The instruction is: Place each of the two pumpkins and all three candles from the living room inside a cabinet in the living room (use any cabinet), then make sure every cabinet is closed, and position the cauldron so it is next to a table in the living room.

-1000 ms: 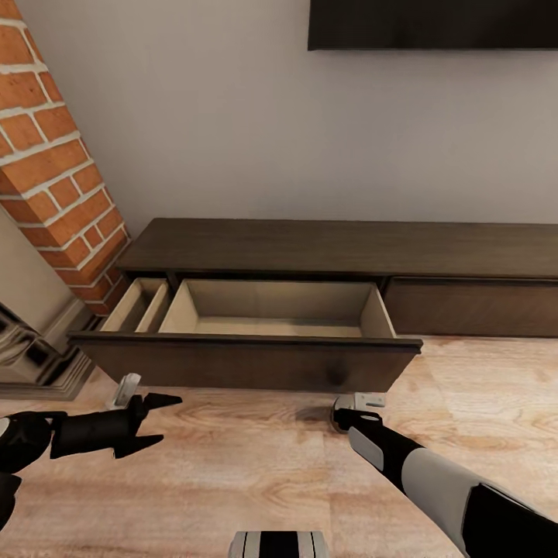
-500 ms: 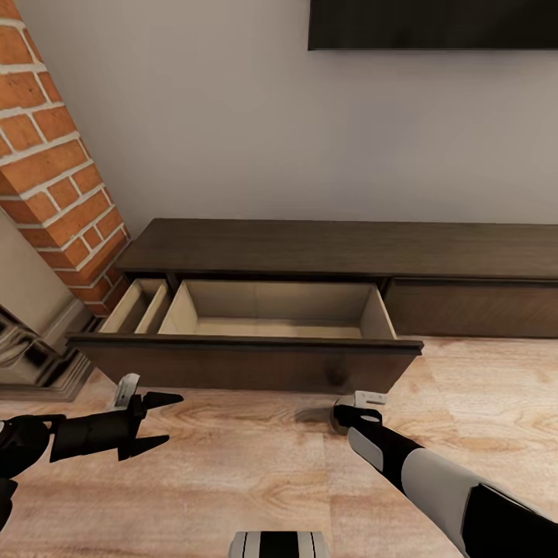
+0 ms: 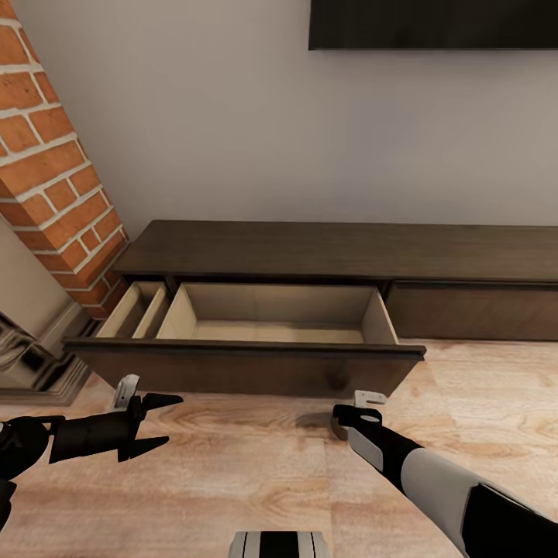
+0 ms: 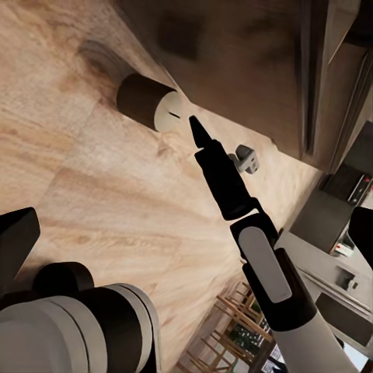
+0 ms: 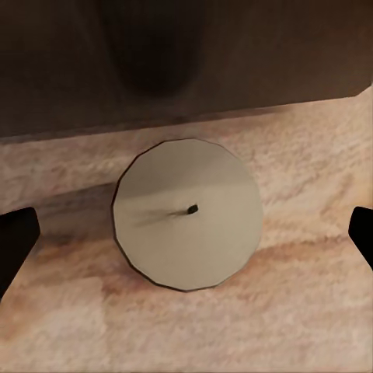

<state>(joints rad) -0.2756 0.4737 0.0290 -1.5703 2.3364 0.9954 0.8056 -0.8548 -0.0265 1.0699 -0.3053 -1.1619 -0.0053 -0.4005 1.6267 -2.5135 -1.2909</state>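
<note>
The long dark brown cabinet stands against the wall with its left drawer pulled out, its pale beige inside bare. A beige candle with a small wick dot stands on the wood floor just in front of that drawer front. My right gripper hovers over it, open, one fingertip far out to each side. In the head view the right gripper covers the candle. The left wrist view has the candle beside the drawer front, the right fingers pointing at it. My left gripper is open over the floor, holding nothing.
A brick column rises left of the cabinet, with a shiny fireplace surround at its foot. A dark TV hangs on the wall. The cabinet's right drawer front is shut. Wood floor spreads between the arms.
The head view has shifted slightly, so the cabinet sits a touch lower in the picture. Both arms hold nearly the same pose.
</note>
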